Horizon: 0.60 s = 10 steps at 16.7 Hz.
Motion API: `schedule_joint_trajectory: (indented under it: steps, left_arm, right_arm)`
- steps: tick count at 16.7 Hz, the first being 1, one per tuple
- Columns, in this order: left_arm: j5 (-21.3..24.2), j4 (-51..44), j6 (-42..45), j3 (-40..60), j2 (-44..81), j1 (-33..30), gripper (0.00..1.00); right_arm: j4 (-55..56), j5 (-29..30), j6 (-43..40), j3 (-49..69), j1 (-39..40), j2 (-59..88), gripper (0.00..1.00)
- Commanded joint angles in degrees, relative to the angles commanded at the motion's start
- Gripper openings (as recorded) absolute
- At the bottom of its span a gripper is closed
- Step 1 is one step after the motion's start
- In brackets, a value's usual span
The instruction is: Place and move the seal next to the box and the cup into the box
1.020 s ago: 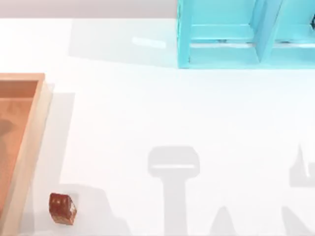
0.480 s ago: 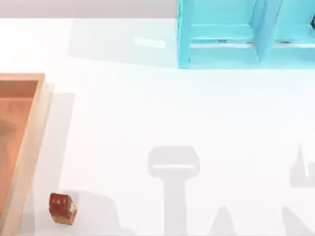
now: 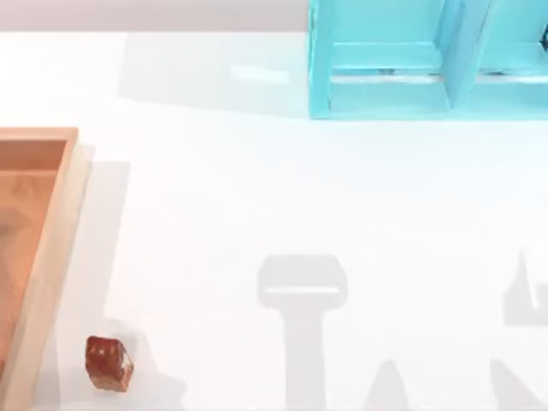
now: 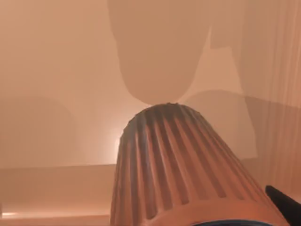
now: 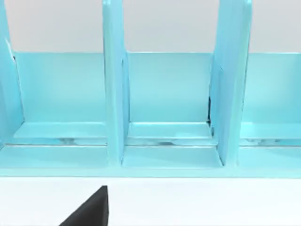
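The seal (image 3: 109,364) sits by the desk's (image 3: 257,197) near-left corner, just beside the box (image 3: 51,248), which the left edge cuts off; the ribbed cup (image 4: 183,165) hangs over the box floor, and I cannot tell either pincer's state

Box (image 3: 51,257) at table's left edge, seal (image 3: 109,364) just right of it, shelf (image 3: 428,60) far right.

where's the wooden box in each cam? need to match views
Top view: large shallow orange-brown wooden box at the table's left edge, small reddish-brown blocky seal beside its near corner.
Left wrist view: the box's floor lies behind the dark brown ribbed cup.
Right wrist view: faces the turquoise shelf frame.
Shared landmark: that shelf frame, at the top view's upper right.
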Motion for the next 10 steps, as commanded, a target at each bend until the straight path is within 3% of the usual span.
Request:
schedule_joint_trajectory:
  steps: [8,10]
  left_arm:
    - [0.75,2.76,0.15,-1.45,4.18,0.6,0.0]
    - [0.75,2.76,0.15,-1.45,4.18,0.6,0.15]
  right_arm:
    - [0.0,0.0,0.0,0.0,0.0,0.0,1.0]
    - [0.0,0.0,0.0,0.0,0.0,0.0,1.0]
